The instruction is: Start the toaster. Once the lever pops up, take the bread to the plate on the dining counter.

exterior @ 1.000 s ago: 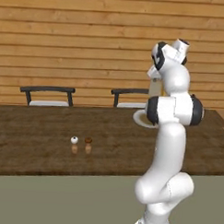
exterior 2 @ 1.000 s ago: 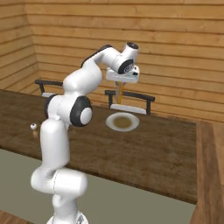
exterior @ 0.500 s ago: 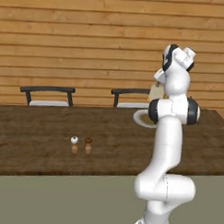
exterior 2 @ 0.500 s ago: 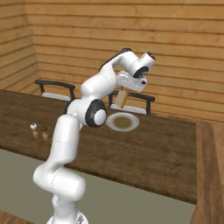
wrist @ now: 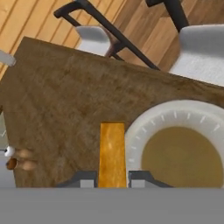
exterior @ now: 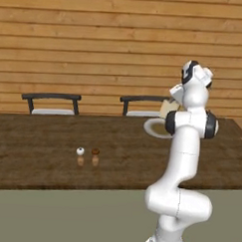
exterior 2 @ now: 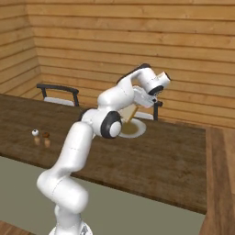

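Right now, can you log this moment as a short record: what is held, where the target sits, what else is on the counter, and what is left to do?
held item: flat tan-yellow bread slice, clamped edge-on between the two dark fingers
gripper: shut on the bread
target: round off-white plate, empty, on the dark brown wood-grain dining counter
bread versus plate: above the counter just beside the plate rim, not yet on it
other items: two small shakers; two dark chairs behind the counter
left to do: place bread on plate
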Robot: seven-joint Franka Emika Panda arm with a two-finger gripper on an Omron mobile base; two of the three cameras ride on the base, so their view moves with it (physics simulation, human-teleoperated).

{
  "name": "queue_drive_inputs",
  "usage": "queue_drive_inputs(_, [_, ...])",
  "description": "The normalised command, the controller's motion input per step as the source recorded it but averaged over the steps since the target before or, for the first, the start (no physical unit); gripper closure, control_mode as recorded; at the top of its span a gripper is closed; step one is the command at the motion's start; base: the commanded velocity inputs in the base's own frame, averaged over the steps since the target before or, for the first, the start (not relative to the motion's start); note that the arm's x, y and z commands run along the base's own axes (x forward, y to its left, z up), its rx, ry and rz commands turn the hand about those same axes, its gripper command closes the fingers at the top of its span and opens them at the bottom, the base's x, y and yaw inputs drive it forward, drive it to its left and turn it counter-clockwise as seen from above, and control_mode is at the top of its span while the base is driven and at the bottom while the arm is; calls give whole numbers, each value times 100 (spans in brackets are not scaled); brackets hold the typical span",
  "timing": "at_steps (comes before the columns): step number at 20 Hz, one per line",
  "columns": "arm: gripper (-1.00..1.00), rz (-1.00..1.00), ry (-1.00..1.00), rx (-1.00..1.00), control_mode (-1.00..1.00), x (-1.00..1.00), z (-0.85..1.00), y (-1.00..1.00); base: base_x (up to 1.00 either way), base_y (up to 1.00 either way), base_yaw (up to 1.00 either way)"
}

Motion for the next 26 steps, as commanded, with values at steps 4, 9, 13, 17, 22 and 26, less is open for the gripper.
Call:
queue_drive_inputs(4, [100,-1,-13,7,-100,-25,-67,17,0,0,0])
queue_drive_inputs(9, [100,-8,-19,0,-100,-27,-51,41,0,0,0])
queue_drive_inputs(13, [100,-15,-20,0,-100,-22,-25,44,0,0,0])
queue_drive_inputs(17, [100,-18,-15,0,-100,-10,-17,44,0,0,0])
queue_drive_inputs(22, [100,-18,-6,-2,-100,0,-21,23,0,0,0])
queue_drive_inputs(26, [100,-12,-2,-3,-100,5,-8,1,0,0,0])
